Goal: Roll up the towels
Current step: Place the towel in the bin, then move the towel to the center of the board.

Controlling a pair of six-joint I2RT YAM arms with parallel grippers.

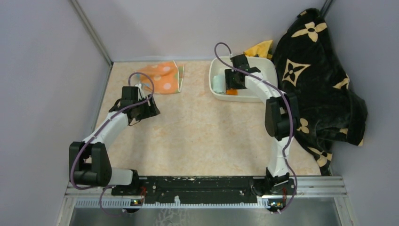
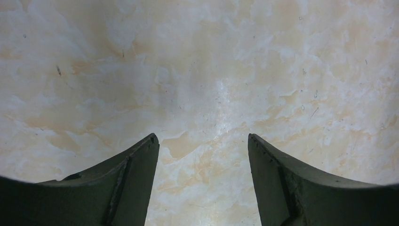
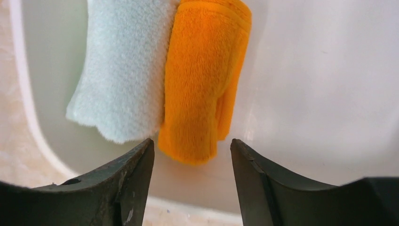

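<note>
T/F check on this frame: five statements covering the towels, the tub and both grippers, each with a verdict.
1. The pale mint green towel and the bright orange towel lie side by side in the white plastic tub. True.
2. The right gripper is clamped on the orange towel. False: its jaws stand apart, off the cloth.
3. The orange towel with pale polka dots is in the tub. False: it lies on the beige marbled table, left of the tub.
4. The left gripper is open above bare table. True.
5. The black blanket with tan flowers covers the tub. False: it is heaped right of it.
</note>
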